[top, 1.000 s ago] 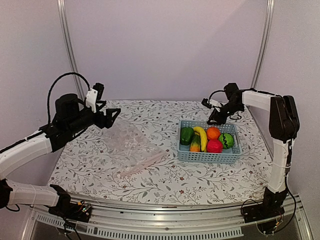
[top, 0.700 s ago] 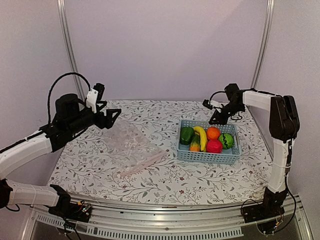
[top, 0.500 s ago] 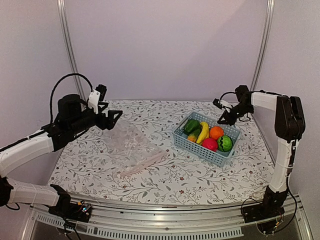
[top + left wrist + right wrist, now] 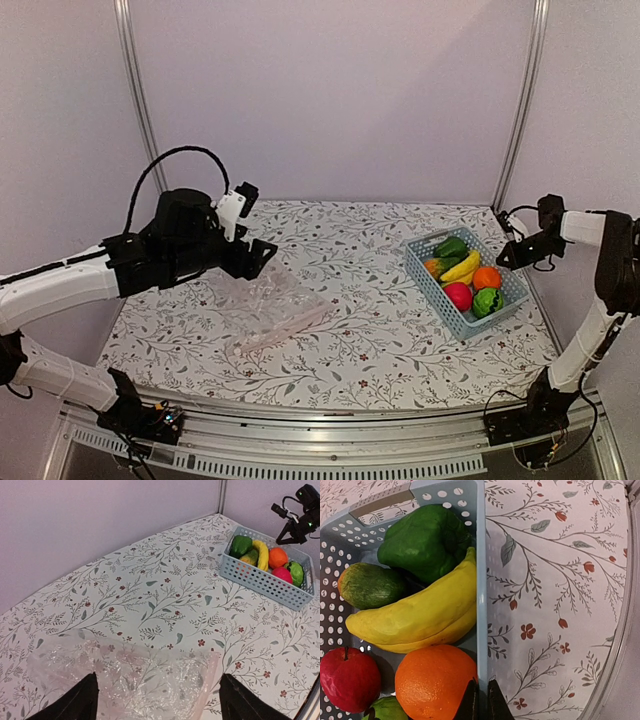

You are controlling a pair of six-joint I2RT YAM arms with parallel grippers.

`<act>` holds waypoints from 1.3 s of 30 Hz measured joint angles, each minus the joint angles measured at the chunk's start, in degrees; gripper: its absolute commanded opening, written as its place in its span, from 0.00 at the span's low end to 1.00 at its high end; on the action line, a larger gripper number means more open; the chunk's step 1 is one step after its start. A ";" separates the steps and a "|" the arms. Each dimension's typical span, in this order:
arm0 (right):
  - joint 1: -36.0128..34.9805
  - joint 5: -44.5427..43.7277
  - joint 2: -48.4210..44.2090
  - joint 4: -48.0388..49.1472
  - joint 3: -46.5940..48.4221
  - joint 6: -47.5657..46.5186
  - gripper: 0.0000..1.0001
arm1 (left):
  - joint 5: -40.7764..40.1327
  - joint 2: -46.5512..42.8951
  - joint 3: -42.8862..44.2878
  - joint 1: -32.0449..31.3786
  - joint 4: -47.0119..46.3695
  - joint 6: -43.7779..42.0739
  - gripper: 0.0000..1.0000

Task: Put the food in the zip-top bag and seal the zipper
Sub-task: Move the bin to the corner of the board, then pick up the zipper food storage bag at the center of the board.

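Zip-top bag (image 4: 262, 300): clear, crinkled, lying flat beneath the left gripper (image 4: 159, 704), whose jaws are spread wide and hold nothing. Pink zipper (image 4: 287, 327) along the bag's near edge. Food (image 4: 422, 612): glossy plastic, heaped in the perforated blue basket (image 4: 481, 580). Right gripper (image 4: 481, 700) pinches the basket wall. Floral-print table (image 4: 350, 340), pale lilac walls (image 4: 330, 100).

Robot lab booth: blank panel walls (image 4: 330, 100), alu posts (image 4: 521, 100), floral-cloth table (image 4: 350, 330).
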State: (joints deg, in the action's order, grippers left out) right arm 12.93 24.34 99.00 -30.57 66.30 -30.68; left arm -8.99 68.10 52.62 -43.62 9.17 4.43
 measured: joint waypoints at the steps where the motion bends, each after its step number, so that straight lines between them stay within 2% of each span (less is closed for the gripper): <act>1: 0.50 -0.48 -1.75 0.15 -1.81 1.42 0.10 | -1.64 0.33 0.74 -2.21 1.99 0.74 0.83; 3: 0.74 -1.03 -4.61 0.44 -4.85 3.72 0.19 | -3.93 1.36 2.01 -6.71 6.14 2.40 0.84; 5: 0.57 -1.09 -6.45 0.28 -6.60 5.53 0.22 | -5.46 2.89 3.15 -10.08 10.03 3.72 0.86; 12: 0.46 -1.81 -14.23 -2.10 -9.27 8.46 0.41 | -11.10 12.37 7.10 -19.87 23.45 6.58 0.90; 15: 0.46 -1.53 -19.67 -2.40 -9.70 9.55 0.43 | -14.47 17.57 8.90 -22.23 28.35 7.82 0.88; 22: 0.46 2.82 -29.81 2.43 -14.47 12.39 0.43 | -23.39 28.09 13.14 -25.70 35.50 11.74 0.74; 33: 0.46 8.63 -31.30 4.44 -17.31 13.11 0.43 | -31.76 37.24 15.37 -26.14 37.94 15.65 0.70; 36: 0.46 9.86 -31.56 4.85 -17.31 13.07 0.43 | -35.01 40.04 15.37 -26.10 38.34 16.90 0.64; 38: 0.46 11.04 -31.87 4.94 -17.31 12.94 0.43 | -37.44 42.03 15.37 -25.68 38.32 18.08 0.51; 39: 0.46 11.72 -32.11 4.92 -17.31 12.87 0.43 | -38.45 42.99 15.37 -25.49 38.32 18.86 0.41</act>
State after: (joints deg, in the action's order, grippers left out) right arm 13.39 36.05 66.89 -25.65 48.99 -17.80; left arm -47.44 111.09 67.99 -69.10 47.48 23.29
